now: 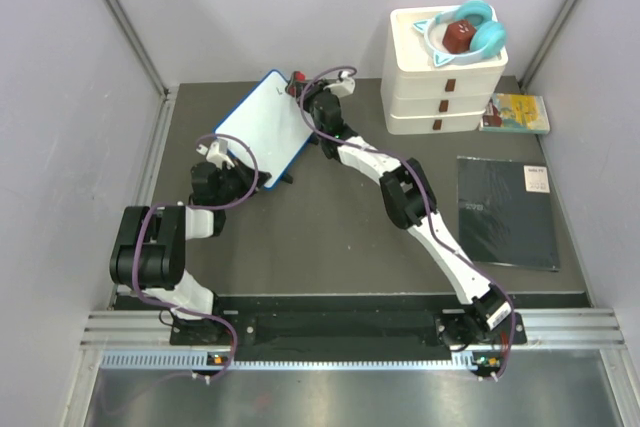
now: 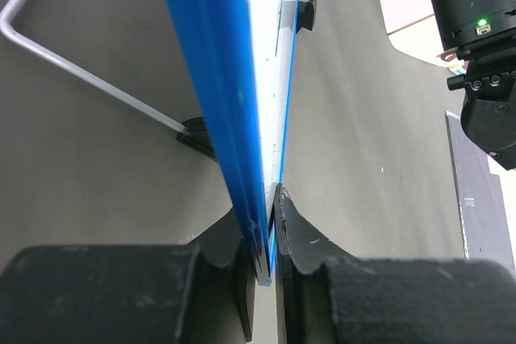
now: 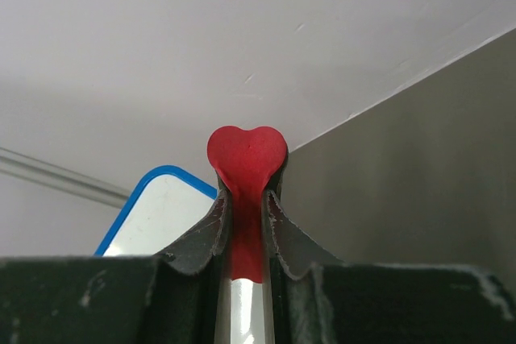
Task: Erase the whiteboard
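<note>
**Operator:** Top view first. What's the count?

**Spotter:** You have one whiteboard (image 1: 265,122), two pincers, and one white drawer stack (image 1: 440,97) of three tiers. One pair of teal headphones (image 1: 470,29) lies on top of the stack. One yellow booklet (image 1: 517,113) is just right of it, and one black pad (image 1: 507,212) is on its near side. The whiteboard sits left of the stack, and its face reads white with a small dark mark. Your left pincer (image 1: 222,152) is at the board edge away from the stack. Your right pincer (image 1: 300,87) is at the far corner, between the board and the stack.

**Operator:** Left wrist?

**Spotter:** Your left pincer (image 2: 270,199) is clamped on the whiteboard (image 2: 218,78), which you see edge-on. Two black feet (image 2: 305,12) show, and the face is only a sliver.

**Operator:** Right wrist?

**Spotter:** Your right pincer (image 3: 247,199) is closed on one red heart-tipped stick (image 3: 247,155). One rounded corner of the whiteboard (image 3: 161,215) shows to the left, and the fingers cut off the rest. You can't tell whether the heart touches the board.
</note>
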